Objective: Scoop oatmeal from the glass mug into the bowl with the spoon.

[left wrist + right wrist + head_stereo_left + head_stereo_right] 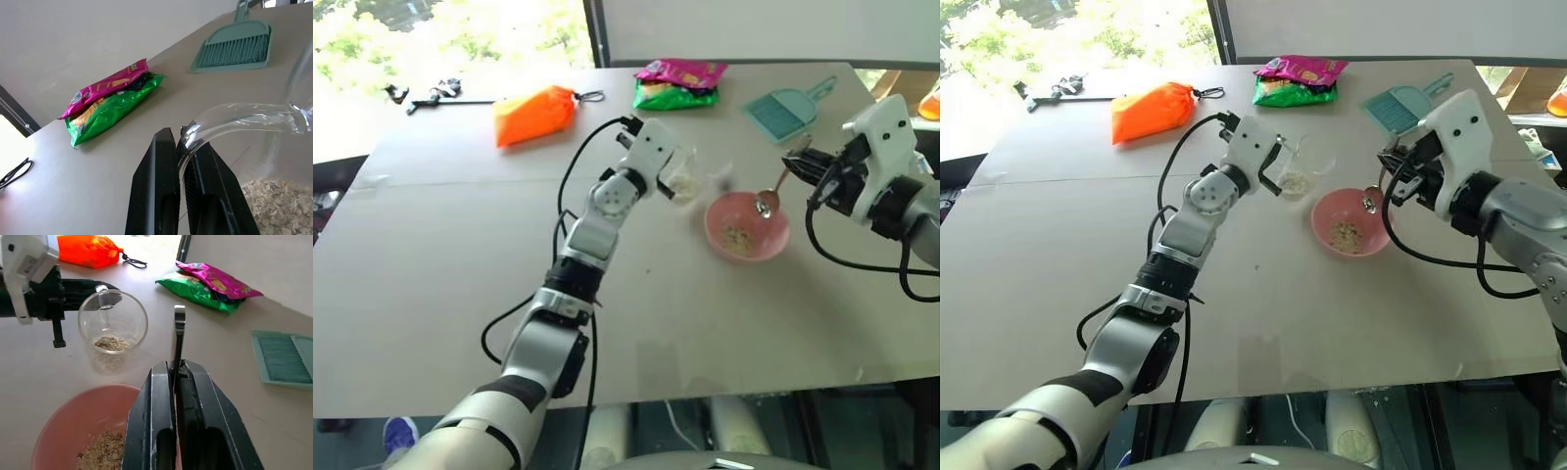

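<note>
My left gripper (pixel 178 134) is shut on the thin handle of the glass mug (pixel 683 178), which stands just left of the bowl (pixel 715 235). A small heap of oatmeal (pixel 111 342) lies in the mug's bottom. The pink bowl (pixel 73 411) holds more oatmeal (pixel 103 450). My right gripper (pixel 175 366) is shut on the handle of the silver spoon (pixel 769 202). It is at the bowl's right side, and the spoon's shiny oval end hangs over the bowl's right part. In the right wrist view the spoon's handle tip (pixel 179 323) sticks out past the fingers.
A teal dustpan with a brush (pixel 783 110) lies behind the bowl. Pink and green snack bags (pixel 677 84) are at the far edge, an orange pouch (pixel 536 116) to their left, and black clips (pixel 431 93) at the far left corner. A black cable trails along my left arm.
</note>
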